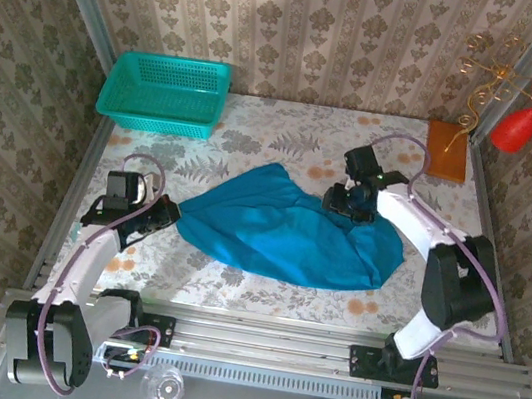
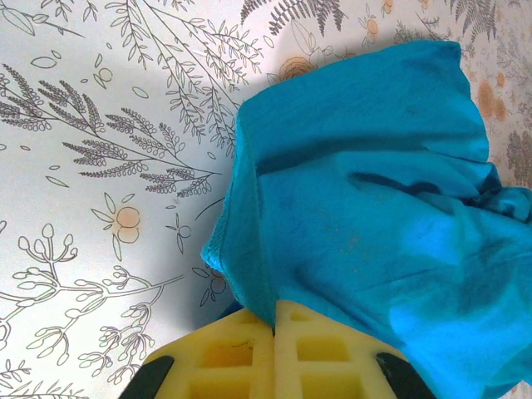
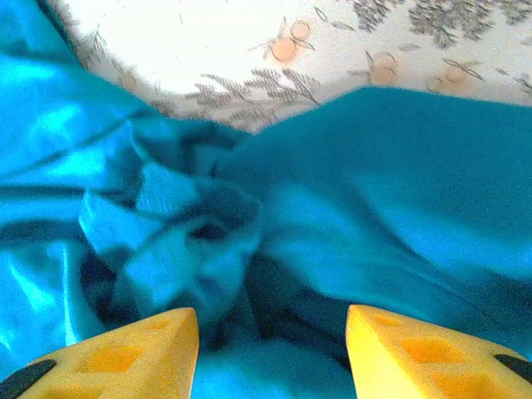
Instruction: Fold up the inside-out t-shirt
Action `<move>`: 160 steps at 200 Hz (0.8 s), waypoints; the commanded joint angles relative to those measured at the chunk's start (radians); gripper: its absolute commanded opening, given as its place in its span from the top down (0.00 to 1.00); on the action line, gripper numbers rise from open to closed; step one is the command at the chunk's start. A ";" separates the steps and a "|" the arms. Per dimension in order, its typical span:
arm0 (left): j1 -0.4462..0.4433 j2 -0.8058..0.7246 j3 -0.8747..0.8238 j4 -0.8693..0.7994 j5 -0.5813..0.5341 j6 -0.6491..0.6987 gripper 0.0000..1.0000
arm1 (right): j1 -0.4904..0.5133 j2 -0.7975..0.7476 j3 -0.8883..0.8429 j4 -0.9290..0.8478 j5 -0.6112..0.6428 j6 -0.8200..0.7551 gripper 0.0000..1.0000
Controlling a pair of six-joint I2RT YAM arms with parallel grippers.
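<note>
at the far left a turquoise mesh basket sits on the floral table. the left gripper has its 2 yellow pads pressed together, pinching the left edge of the t-shirt, which lies crumpled across the middle of the table, stretched between the 2 arms. the right gripper hangs low over bunched cloth at the shirt's right end, fingers spread wide, gripping nothing.

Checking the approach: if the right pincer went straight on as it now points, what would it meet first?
Probably the bunched folds of the t-shirt, lying directly ahead of the open right pincer; exact depth is unclear.
</note>
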 commanded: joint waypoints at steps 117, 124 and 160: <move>-0.007 -0.041 0.011 -0.049 -0.030 0.029 1.00 | 0.016 0.135 0.120 -0.057 -0.016 0.084 0.56; -0.007 -0.040 0.014 -0.055 -0.031 0.032 1.00 | 0.015 0.134 0.113 -0.046 -0.036 0.089 0.57; -0.007 -0.040 0.017 -0.058 -0.031 0.033 1.00 | 0.017 0.128 0.112 -0.016 -0.081 0.110 0.76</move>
